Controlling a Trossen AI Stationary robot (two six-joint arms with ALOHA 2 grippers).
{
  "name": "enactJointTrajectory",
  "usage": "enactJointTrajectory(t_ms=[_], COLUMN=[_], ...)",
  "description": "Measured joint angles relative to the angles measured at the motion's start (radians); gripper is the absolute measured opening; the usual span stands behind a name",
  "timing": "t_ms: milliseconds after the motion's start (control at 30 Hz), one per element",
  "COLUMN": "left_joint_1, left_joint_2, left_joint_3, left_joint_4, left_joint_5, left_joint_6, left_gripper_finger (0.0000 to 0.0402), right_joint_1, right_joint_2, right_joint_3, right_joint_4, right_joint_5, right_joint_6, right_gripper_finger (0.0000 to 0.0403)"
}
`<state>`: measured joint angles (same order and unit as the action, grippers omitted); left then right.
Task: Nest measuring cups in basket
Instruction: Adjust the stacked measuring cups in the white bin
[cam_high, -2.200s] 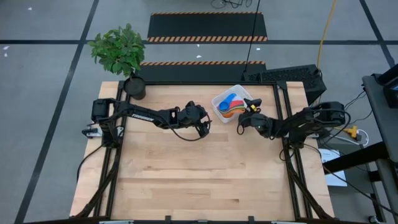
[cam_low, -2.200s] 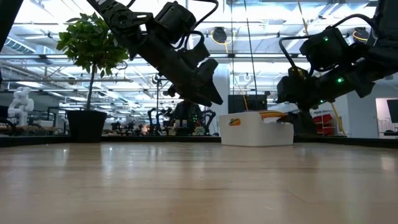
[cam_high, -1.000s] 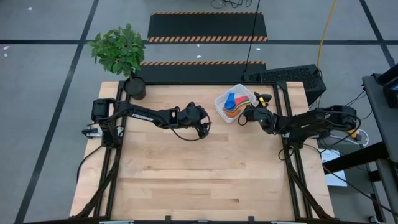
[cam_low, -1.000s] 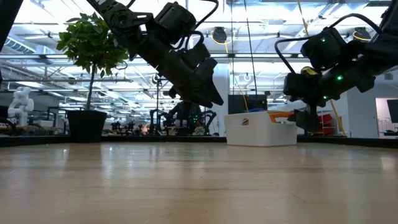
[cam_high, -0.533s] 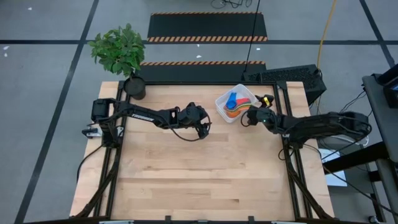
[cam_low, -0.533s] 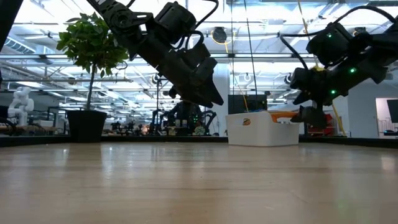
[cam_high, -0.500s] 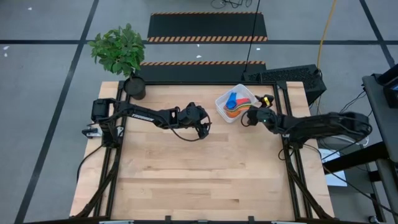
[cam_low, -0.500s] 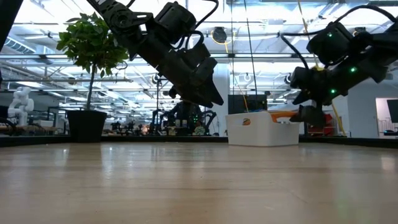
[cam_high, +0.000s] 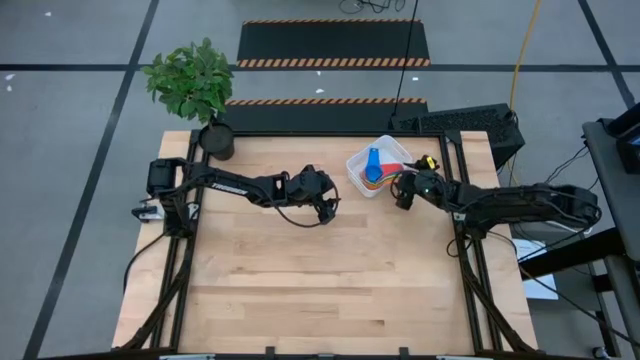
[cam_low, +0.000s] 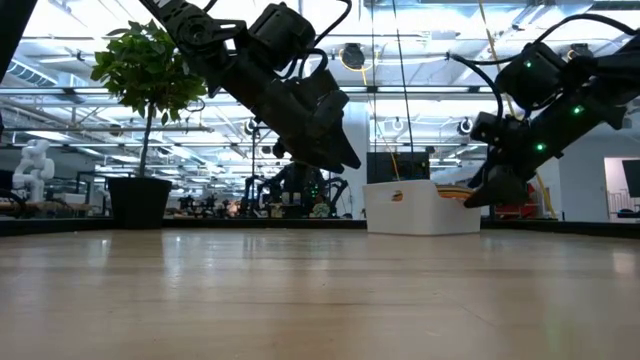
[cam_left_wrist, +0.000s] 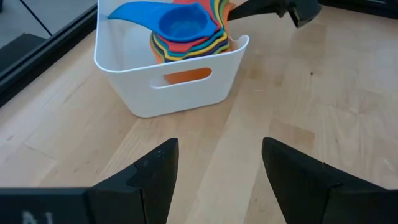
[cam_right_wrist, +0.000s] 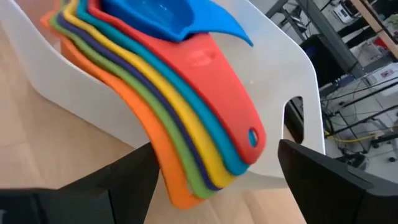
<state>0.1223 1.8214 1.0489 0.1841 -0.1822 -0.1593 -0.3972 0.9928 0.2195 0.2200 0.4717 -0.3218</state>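
Basket: the white basket (cam_high: 377, 165) sits on the wooden table (cam_high: 320, 260) near its far edge, right of centre, between my two grippers; in the low view (cam_low: 420, 207) it stands flat on the wood
Measuring cups: the measuring cups (cam_left_wrist: 186, 31) are stacked one inside another in the basket, a blue cup on top with its handle pointing the other way from the rest; below it I see red, teal, yellow, purple, green and orange layers
Handles: the fanned handles (cam_right_wrist: 205, 149) of the lower cups lie over the basket's rim and stick out past it toward my right gripper, orange lowest, red uppermost
My right gripper: my right gripper (cam_high: 403, 190) is just beside the basket's right side, fingers spread wide on either side of the handle ends, pinching nothing; in the low view (cam_low: 482, 190) it slants down in front of the basket's right end
My left gripper: my left gripper (cam_high: 332, 203) hangs over the table to the left of the basket, apart from it, fingers parted and empty, pointed at the basket's near wall with its cut-out grip
Plant: a potted plant (cam_high: 196, 90) stands at the table's far left corner, well apart from the basket
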Motion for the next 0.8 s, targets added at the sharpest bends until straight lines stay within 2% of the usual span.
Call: enactJointTrajectory(t_ms=[267,500,667,800], left_joint_1=[0.000,0.000,0.000,0.000], left_joint_2=[0.000,0.000,0.000,0.000], left_joint_3=[0.000,0.000,0.000,0.000], left_joint_4=[0.000,0.000,0.001,0.003], left_joint_5=[0.000,0.000,0.000,0.001], left_joint_6=[0.001,0.001,0.002,0.002], left_gripper_finger=[0.0234,0.0234,0.0234,0.0234], right_joint_1=[-0.009,-0.009,-0.009,-0.009], right_joint_2=[-0.001,-0.013,-0.034,-0.041], right_joint_3=[0.000,0.000,0.001,0.001], right_joint_4=[-0.001,-0.001,0.017,0.020], right_joint_5=[0.103,0.110,0.229,0.239], right_joint_6=[-0.054,-0.060,-0.060,-0.064], right_gripper_finger=[0.0295,0.0262,0.0254,0.0254])
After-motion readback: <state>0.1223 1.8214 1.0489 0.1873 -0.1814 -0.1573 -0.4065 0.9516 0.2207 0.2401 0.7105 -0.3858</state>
